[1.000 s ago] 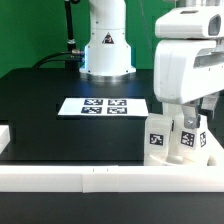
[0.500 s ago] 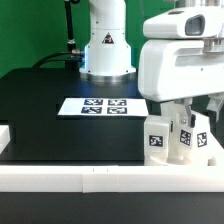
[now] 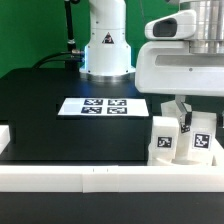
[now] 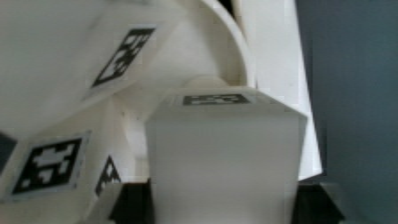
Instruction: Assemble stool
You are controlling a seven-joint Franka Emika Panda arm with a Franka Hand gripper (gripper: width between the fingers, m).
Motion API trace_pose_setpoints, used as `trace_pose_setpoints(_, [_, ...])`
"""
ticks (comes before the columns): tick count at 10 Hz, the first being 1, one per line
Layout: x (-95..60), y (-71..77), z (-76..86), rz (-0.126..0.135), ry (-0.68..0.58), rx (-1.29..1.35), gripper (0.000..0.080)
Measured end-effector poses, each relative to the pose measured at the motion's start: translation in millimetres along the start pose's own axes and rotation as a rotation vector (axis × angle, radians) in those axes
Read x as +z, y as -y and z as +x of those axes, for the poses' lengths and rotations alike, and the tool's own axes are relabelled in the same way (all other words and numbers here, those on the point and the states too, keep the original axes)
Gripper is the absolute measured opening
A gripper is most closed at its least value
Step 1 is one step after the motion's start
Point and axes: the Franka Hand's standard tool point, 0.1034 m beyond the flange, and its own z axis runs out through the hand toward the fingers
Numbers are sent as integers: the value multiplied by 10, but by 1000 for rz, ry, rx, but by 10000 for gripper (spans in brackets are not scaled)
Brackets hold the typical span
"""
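Two white tagged stool legs stand at the exterior view's right, one left of my fingers and one between them, just behind the front rail. My gripper reaches down around the right one under the big white hand. In the wrist view my gripper has a white blocky leg between its dark fingers, which press on both of its sides. Another tagged leg stands close beside it. The round seat is partly in view.
The marker board lies on the black table in front of the robot base. A long white border rail runs along the front, with another short rail at the exterior view's left.
My hand has turned nearly in place over the legs. The leg on the right now stands farther right.
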Motion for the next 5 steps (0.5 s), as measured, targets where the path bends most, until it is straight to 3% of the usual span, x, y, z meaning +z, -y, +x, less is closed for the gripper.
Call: trace_pose_setpoints(5, [-5,-20,5,2,3,472,335])
